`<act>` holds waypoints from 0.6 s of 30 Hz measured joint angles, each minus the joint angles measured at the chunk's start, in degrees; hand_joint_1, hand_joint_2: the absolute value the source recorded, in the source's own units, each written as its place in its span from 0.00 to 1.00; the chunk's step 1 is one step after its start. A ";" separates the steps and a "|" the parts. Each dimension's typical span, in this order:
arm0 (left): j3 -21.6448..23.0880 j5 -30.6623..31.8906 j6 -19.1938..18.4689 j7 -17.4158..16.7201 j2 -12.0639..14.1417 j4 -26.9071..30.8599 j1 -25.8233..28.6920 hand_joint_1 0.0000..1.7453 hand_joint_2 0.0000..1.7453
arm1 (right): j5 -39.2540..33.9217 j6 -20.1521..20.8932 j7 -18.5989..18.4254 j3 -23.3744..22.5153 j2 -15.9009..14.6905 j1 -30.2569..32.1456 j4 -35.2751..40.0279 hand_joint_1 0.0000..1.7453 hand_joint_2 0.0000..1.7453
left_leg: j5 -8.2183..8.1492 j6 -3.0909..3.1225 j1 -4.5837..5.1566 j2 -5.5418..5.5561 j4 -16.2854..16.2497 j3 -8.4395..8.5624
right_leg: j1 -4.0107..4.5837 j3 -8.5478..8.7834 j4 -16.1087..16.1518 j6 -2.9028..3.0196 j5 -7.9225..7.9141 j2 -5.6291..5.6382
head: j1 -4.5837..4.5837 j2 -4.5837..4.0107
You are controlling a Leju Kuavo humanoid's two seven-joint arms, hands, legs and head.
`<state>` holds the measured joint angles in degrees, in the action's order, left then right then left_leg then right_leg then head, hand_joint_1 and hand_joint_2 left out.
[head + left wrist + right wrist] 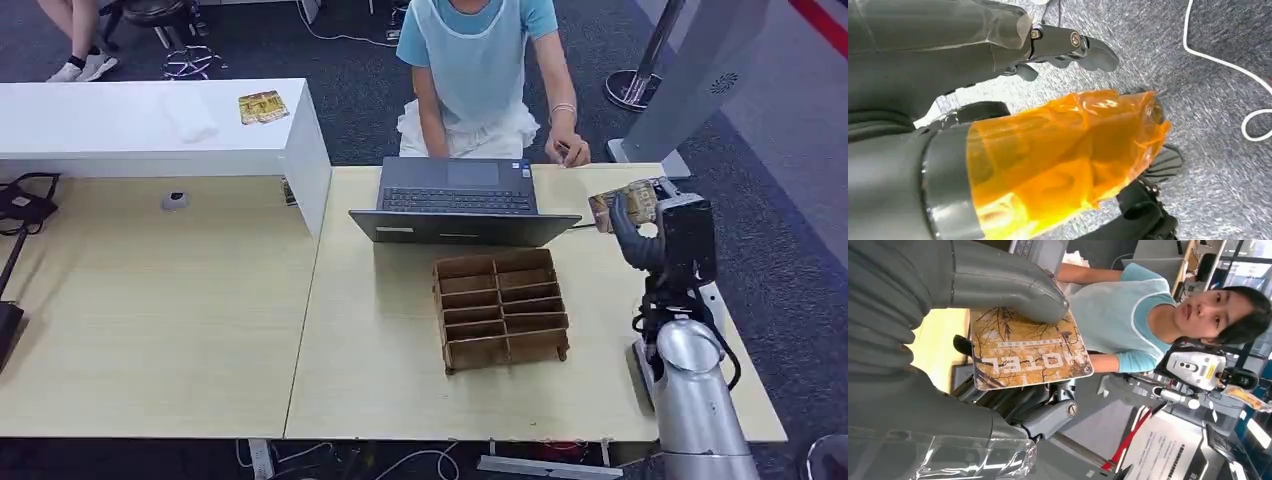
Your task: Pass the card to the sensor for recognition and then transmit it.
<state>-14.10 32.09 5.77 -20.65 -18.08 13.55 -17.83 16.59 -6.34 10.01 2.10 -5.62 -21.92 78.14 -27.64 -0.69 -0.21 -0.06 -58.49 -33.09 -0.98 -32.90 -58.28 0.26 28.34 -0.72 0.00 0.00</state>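
My right hand (640,232) is raised over the table's right side, beside the laptop (455,200), and pinches a yellow-brown hotel card (625,204). In the right wrist view the thick thumb (1008,292) presses the card (1030,355) onto the darker fingers beneath it, and the card faces a seated person (1128,320). That person's hand (568,148) rests at the table's far edge, close beyond the card. A small grey device (175,200) lies on the left table. My left hand (1038,130) hangs over grey carpet, its fingers (1068,44) stretched out and holding nothing.
A brown wooden divider box (500,310) stands in front of the laptop. A white counter (150,125) at the far left carries more cards (262,106). A grey stand (690,80) rises beyond the table's right corner. A white cable (1218,60) lies on the carpet.
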 joint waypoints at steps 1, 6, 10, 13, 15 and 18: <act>0.48 0.91 0.09 -0.87 0.02 0.00 0.00 0.00 0.00 | 0.00 0.02 -0.02 0.02 0.00 -0.05 -0.02 0.97 1.00 | 0.00 0.00 0.00 0.00 0.00 0.00 | 0.00 0.00 0.00 0.00 0.00 0.00 | 0.00 -0.02; 3.93 5.00 -2.64 -8.38 0.11 0.00 -0.46 0.00 0.00 | 0.30 0.74 0.02 1.35 0.13 -2.28 -1.83 0.99 1.00 | 0.00 0.00 0.00 -0.01 0.00 -0.03 | 0.00 0.00 -0.02 0.00 0.00 0.04 | 0.02 -0.02; 6.38 7.00 -8.09 -13.21 0.33 0.00 -3.33 0.00 0.00 | 0.02 2.18 0.41 4.45 1.64 -8.13 -6.96 0.97 1.00 | 0.08 -0.05 0.00 0.00 0.00 -0.01 | 0.00 -0.01 -0.09 0.04 -0.06 0.02 | -0.02 -0.02; 7.60 7.28 -10.51 -16.30 1.22 0.00 -5.89 0.00 0.00 | -1.37 3.45 0.87 6.92 3.58 -13.78 -12.12 0.96 1.00 | 0.19 -0.07 -0.01 -0.03 0.00 0.01 | 0.01 -0.05 -0.16 0.05 -0.14 0.07 | 0.00 -0.02; 7.65 6.60 -12.05 -17.88 2.08 -0.07 -7.20 0.00 0.00 | -2.23 4.31 0.79 8.24 5.01 -17.19 -14.47 0.96 1.00 | 0.23 -0.13 -0.02 -0.02 0.00 0.00 | 0.01 -0.10 -0.21 0.05 -0.16 0.06 | -0.02 -0.02; 7.65 5.11 -15.70 -18.91 4.00 -0.55 -8.15 0.00 0.00 | -3.83 5.64 0.33 10.78 7.96 -22.22 -18.28 0.96 1.00 | 0.39 -0.24 -0.03 0.02 0.00 -0.11 | 0.02 -0.30 -0.29 0.08 -0.17 0.03 | 0.00 -0.02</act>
<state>-6.45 37.20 -9.93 -39.56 -14.07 13.00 -25.98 12.76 -0.70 10.34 12.88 2.34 -44.14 59.86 -27.25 -0.93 -0.23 -0.04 -58.49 -33.19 -0.96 -33.20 -58.57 0.35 28.17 -0.68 0.00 -0.02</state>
